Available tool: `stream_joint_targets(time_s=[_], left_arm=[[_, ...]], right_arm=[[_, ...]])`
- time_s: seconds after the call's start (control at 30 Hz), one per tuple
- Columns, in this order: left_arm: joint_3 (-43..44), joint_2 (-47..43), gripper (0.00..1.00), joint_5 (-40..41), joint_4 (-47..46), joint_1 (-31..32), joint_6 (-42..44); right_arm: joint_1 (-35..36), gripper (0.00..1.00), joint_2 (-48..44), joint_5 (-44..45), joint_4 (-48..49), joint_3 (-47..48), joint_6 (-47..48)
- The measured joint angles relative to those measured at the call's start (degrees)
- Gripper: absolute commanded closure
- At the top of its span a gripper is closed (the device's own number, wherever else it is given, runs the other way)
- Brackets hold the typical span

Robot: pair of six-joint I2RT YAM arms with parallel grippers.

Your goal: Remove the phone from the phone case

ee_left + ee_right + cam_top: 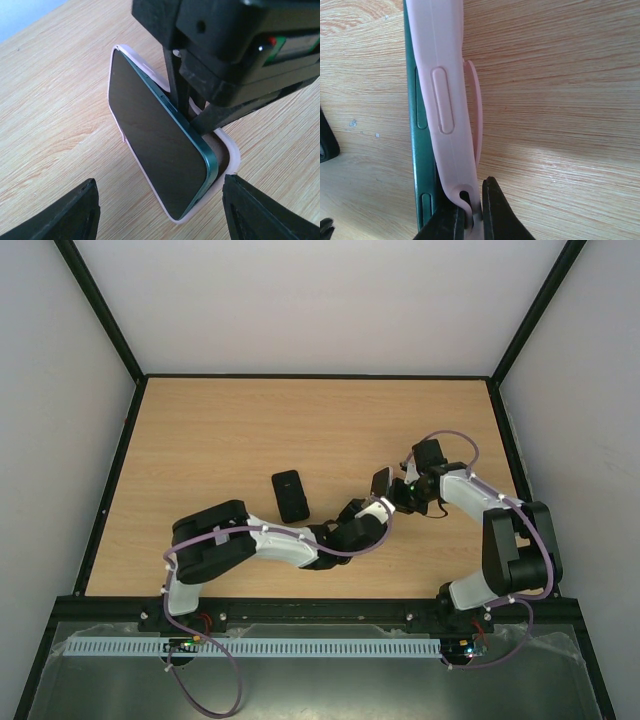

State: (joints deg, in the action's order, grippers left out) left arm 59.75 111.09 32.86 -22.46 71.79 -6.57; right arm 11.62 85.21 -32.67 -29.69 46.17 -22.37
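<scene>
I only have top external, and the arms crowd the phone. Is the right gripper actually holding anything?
Observer: Yes. Right wrist shows the right gripper pinched shut on the lip of the pink case, not on the phone.
Operator: Is the phone coming out?
Observer: Partly. Left wrist shows its teal edge raised above the case rim on the right gripper's side; the opposite edge looks seated.
Operator: And the left gripper?
Observer: The left gripper is open, its fingers either side of the phone, touching nothing.
</scene>
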Motion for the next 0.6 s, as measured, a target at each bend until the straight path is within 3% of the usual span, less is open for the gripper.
stream_joint_targets(time_s=[0.6], left_arm=[[6.8, 5.4, 0.36, 6.0, 4.0, 1.1, 4.8]], right_arm=[[-0.2, 0.98, 0.1, -0.4, 0.0, 0.1, 1.0]])
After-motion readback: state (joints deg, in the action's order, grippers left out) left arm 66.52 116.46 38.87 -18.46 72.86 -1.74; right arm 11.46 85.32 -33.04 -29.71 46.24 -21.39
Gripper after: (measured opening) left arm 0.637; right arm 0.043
